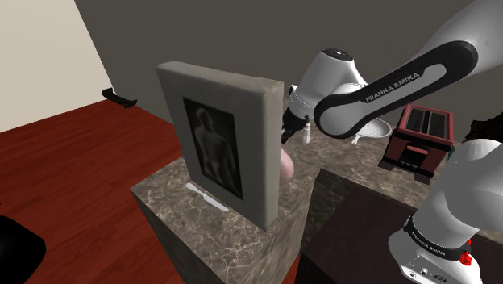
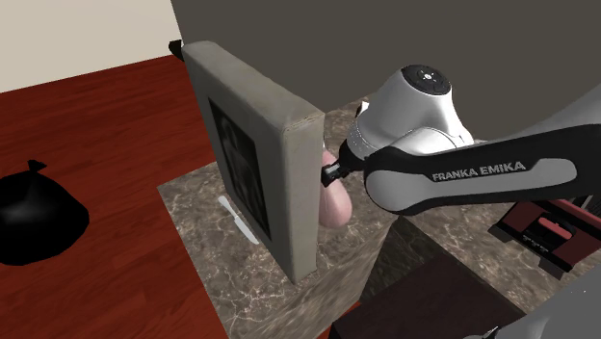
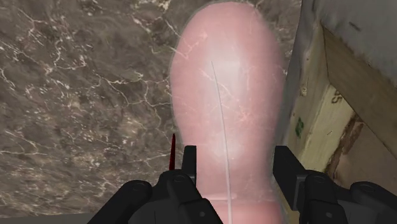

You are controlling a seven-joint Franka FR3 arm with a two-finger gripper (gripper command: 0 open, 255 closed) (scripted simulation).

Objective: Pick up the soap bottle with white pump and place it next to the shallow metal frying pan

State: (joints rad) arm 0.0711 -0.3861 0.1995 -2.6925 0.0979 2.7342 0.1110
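Wrist view: marble counter point(image 3: 76, 95) at left, pink soap bottle point(image 3: 226, 83) at centre with the gripper point(image 3: 235, 154) apparently clamped on both flanks, framed picture point(image 3: 331, 121) close at right; lift vertically, avoiding the frame.

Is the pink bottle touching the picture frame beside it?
Apart. The wrist view shows a strip of marble counter between the bottle and the frame.

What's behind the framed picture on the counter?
A pink bottle on the marble counter, the gripper around it. The framed picture covers part of the bottle; the gripper hides its top.
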